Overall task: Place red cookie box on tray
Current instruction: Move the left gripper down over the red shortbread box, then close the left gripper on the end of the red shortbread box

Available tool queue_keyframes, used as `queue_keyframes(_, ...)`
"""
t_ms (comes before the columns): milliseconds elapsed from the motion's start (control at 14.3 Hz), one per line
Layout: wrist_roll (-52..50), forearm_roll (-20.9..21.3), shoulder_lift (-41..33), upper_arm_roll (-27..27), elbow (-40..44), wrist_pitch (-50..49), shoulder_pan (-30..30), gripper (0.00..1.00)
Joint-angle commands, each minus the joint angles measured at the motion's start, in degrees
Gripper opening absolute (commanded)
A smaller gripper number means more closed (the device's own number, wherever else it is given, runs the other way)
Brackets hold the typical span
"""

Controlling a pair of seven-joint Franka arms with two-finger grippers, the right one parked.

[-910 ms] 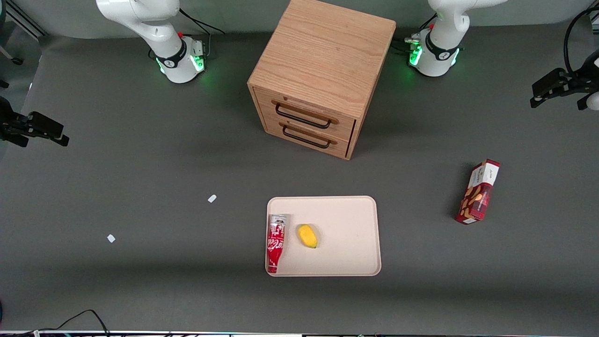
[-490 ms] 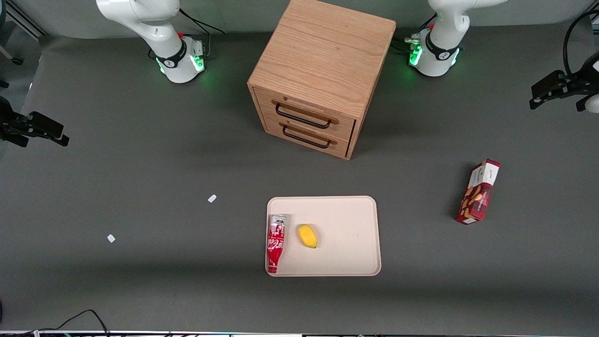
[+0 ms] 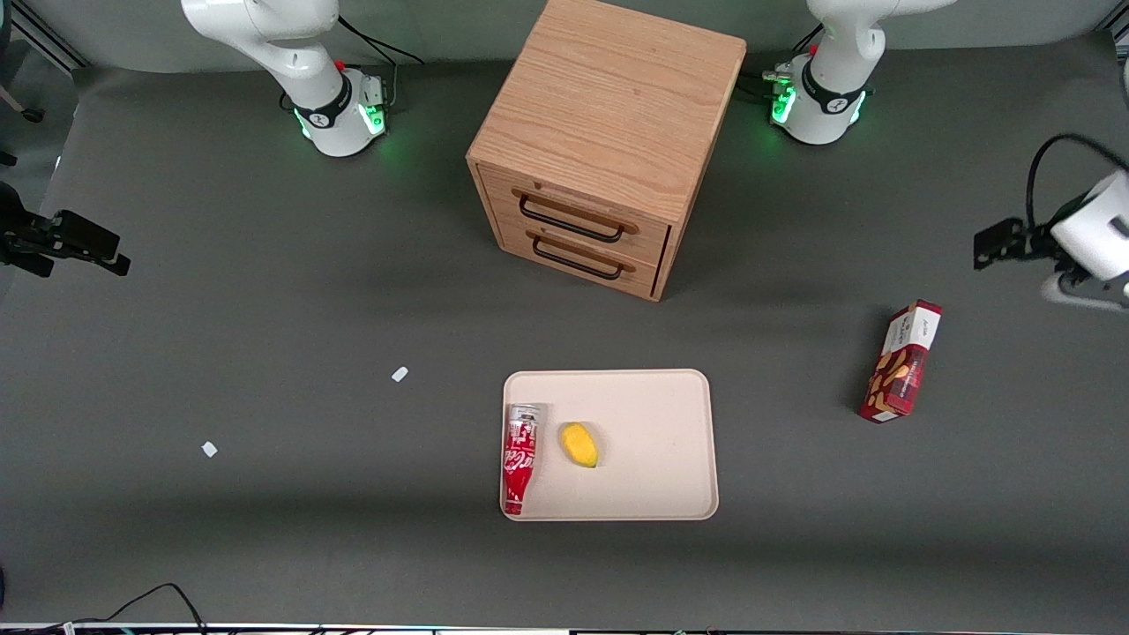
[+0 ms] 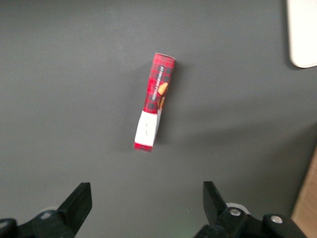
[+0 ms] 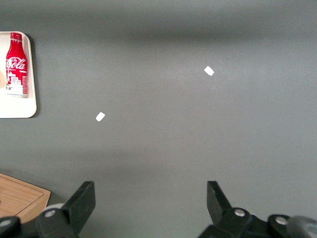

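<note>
The red cookie box (image 3: 901, 362) lies on the grey table toward the working arm's end, apart from the tray; it also shows in the left wrist view (image 4: 154, 101), with its white label end toward the gripper. The beige tray (image 3: 661, 441) sits in the middle of the table, nearer the front camera than the cabinet; one corner of the tray (image 4: 302, 34) shows in the wrist view. My left gripper (image 3: 995, 245) hangs in the air above the table, farther from the front camera than the box. It (image 4: 146, 192) is open and empty, its fingers (image 4: 79, 198) wide apart.
A red-and-white soda bottle (image 3: 520, 457) and a small yellow object (image 3: 579, 444) lie on the tray. A wooden two-drawer cabinet (image 3: 609, 132) stands at the table's back middle. Two white scraps (image 3: 400, 374) (image 3: 209, 449) lie toward the parked arm's end.
My left gripper has come down and moved nearer the front camera, closer to the cookie box. The box, tray and other things have not moved.
</note>
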Motion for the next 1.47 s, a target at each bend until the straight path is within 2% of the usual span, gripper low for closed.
queue_keyframes(0,4.36,1.37,3.44,-0.01,-5.15,9.66,0.65,1.00)
queue_keyframes(350,10.70,1.46,11.96,1.57,-10.26,25.05,0.48,1.00)
queue_keyframes(560,10.88,1.54,14.79,1.65,-16.49,36.38,0.13,1.00)
queue_keyframes(840,11.50,2.34,18.21,1.66,-18.62,41.77,-0.05,0.99)
queue_keyframes(910,11.59,2.34,18.74,1.66,-18.62,42.73,-0.13,0.91)
queue_keyframes(980,11.59,2.34,18.92,1.74,-18.62,42.83,-0.66,0.73)
queue_keyframes(1120,11.59,2.34,19.01,1.66,-18.53,42.83,-1.01,0.26)
queue_keyframes(1190,11.59,2.34,19.01,1.74,-18.53,42.74,-1.01,0.09)
queue_keyframes(1260,11.41,2.34,19.01,1.74,-18.44,42.57,-1.01,0.00)
queue_keyframes(1400,11.32,2.34,18.93,1.74,-18.27,41.87,-1.01,0.00)
